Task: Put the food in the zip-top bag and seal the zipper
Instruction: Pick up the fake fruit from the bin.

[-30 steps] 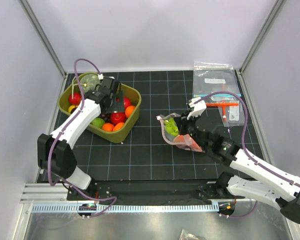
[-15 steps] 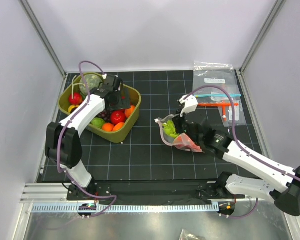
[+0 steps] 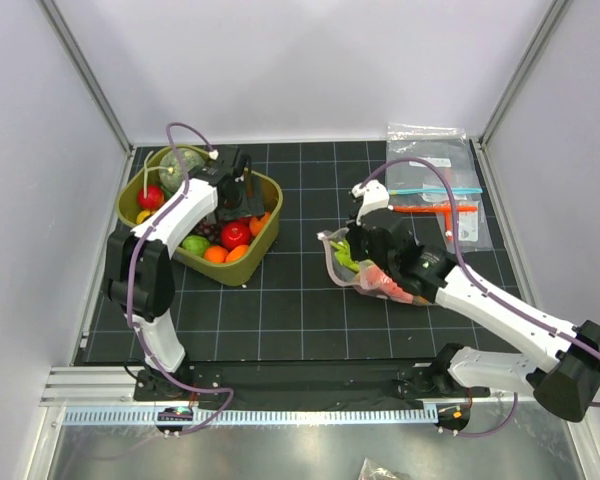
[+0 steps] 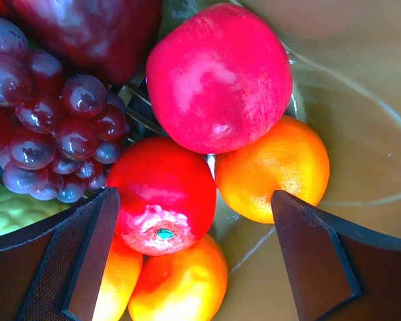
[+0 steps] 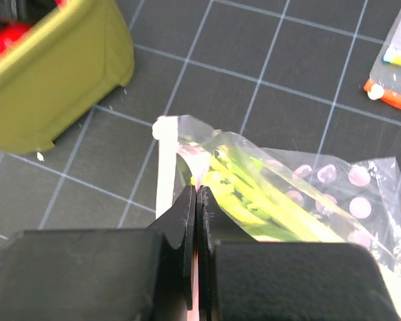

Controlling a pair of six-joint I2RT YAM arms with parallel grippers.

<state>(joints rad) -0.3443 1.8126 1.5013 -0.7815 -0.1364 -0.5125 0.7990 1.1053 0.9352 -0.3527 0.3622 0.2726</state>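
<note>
Top view: the bin (image 3: 232, 268) is sitting at 10 o'clock on the mat (image 3: 300, 310). The bag (image 3: 365, 272) is lying near the centre, slightly toward 3 o'clock. Spare bags (image 3: 430, 160) are lying flat at 1 o'clock, well apart from it.

Left gripper (image 3: 238, 195): it is reaching into the bin from 7 o'clock. In the left wrist view the left gripper (image 4: 200, 247) is standing with its fingers wide apart, holding nothing. A tomato (image 4: 162, 200) is showing between them, with an orange (image 4: 274, 170) at its 3 o'clock and grapes (image 4: 53, 127) at its 10 o'clock. Contact with the fruit cannot be told.

Right gripper (image 3: 365, 235): in the right wrist view the right gripper (image 5: 196, 200) is pressing its fingers together on the bag's mouth edge, just beside the zipper (image 5: 167, 167) at its 9 o'clock. A green leek (image 5: 247, 194) is lying inside the bag. Whether the mouth is sealed cannot be told.
</note>
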